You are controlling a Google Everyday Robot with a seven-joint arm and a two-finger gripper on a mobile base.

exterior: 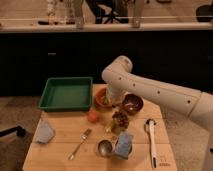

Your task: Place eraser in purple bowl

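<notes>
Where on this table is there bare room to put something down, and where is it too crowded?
Bare wood lies between the green tray, the fork and the cloth, and along the table front edge left of the metal cup. It is crowded mid-table: the gripper hangs by the orange bowl, purple bowl and orange ball.

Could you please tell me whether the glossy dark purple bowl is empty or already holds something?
Cannot tell. The glossy dark purple bowl sits upright, its inside too dark to read; the gripper hovers just left of it.
</notes>
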